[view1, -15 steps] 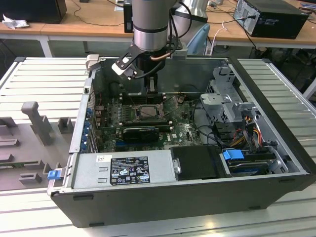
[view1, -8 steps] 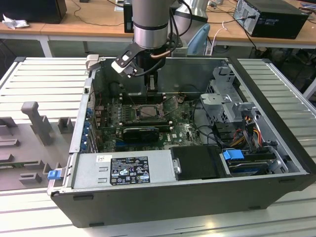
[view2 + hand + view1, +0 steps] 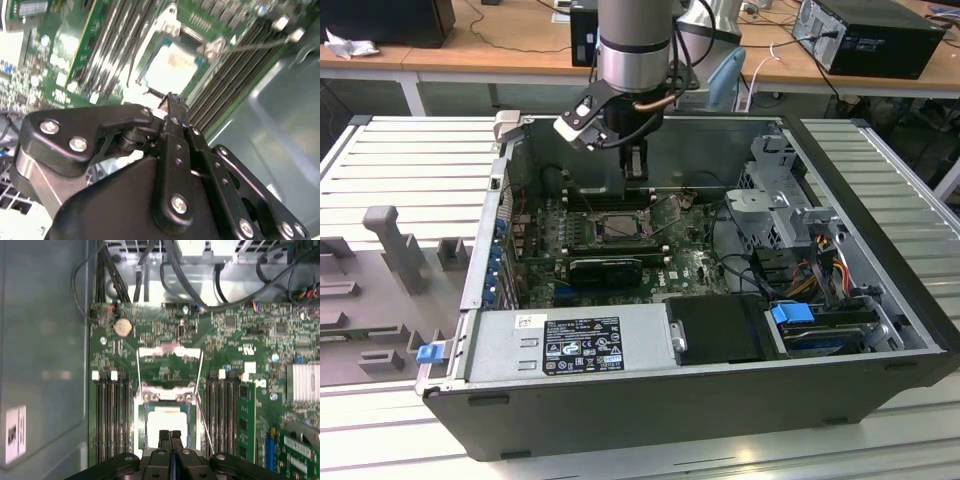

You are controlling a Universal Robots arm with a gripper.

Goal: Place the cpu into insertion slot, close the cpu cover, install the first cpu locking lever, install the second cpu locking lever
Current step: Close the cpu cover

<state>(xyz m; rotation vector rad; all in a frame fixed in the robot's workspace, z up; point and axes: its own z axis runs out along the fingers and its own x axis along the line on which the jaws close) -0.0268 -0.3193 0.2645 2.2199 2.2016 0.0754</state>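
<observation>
In the exterior view the gripper [image 3: 636, 178] hangs inside the open computer case [image 3: 880, 330], directly above the insertion slot [image 3: 620, 226]. A black label [image 3: 582, 345] on the power supply, well to the near side of the slot, carries print I cannot read.

In the second wrist view the fingers are drawn together, tips just over the slot's pale centre [image 3: 172, 67]. I cannot make out anything between them.

In the first wrist view the cpu cover [image 3: 170, 349] lies flipped open just beyond the slot's hinge edge. Whether the cpu already sits in the slot I cannot tell. Seating work here would, I judge, want a flat, square descent with no sideways drag across the contacts. A white sticker [image 3: 15, 432] on the case wall is illegible.
</observation>
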